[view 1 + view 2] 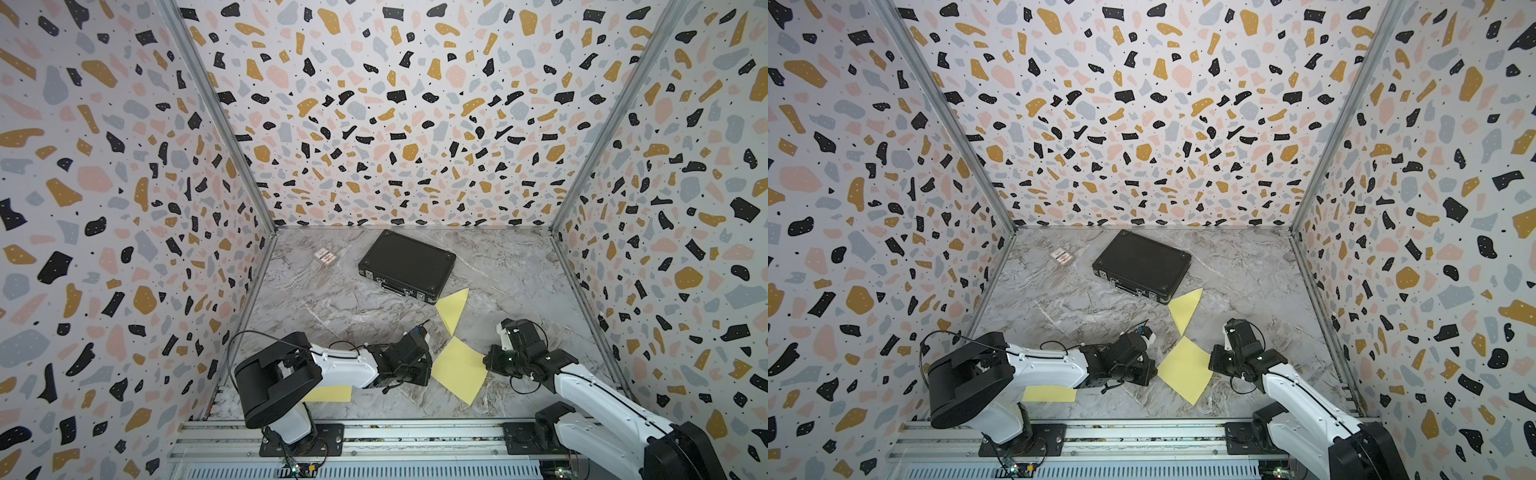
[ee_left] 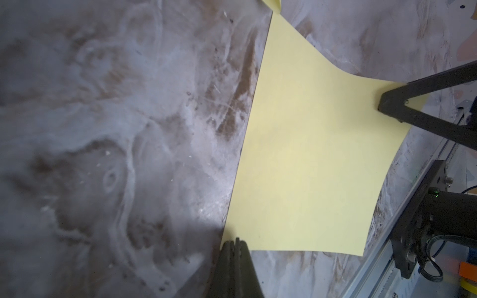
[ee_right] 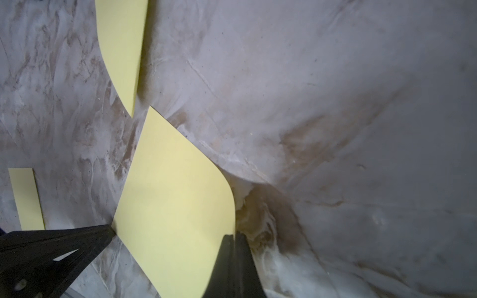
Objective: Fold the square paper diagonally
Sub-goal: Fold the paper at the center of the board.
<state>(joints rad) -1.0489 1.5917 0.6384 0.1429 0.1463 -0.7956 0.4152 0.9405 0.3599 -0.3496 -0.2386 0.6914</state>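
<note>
Saw the square paper (image 1: 459,369) on the marble table (image 1: 332,307), robot side of the black case (image 1: 407,266), just past a folded yellow triangle (image 1: 453,309). The left gripper (image 2: 236,241) was pinched tight on one corner. The right gripper (image 3: 233,236) was pinched on the opposite corner, where the edge curled up.

Both top views look steeply down from high above the base rail (image 1: 374,434) toward the back wall (image 1: 395,124), taking in the whole counter (image 1: 324,307) from nearly the same position. The left wrist view looks along the left end effector (image 2: 236,240), the right wrist view along the right end effector (image 3: 234,235), both close above the counter. The wrist views face each other and share the square paper (image 2: 309,160).
</note>
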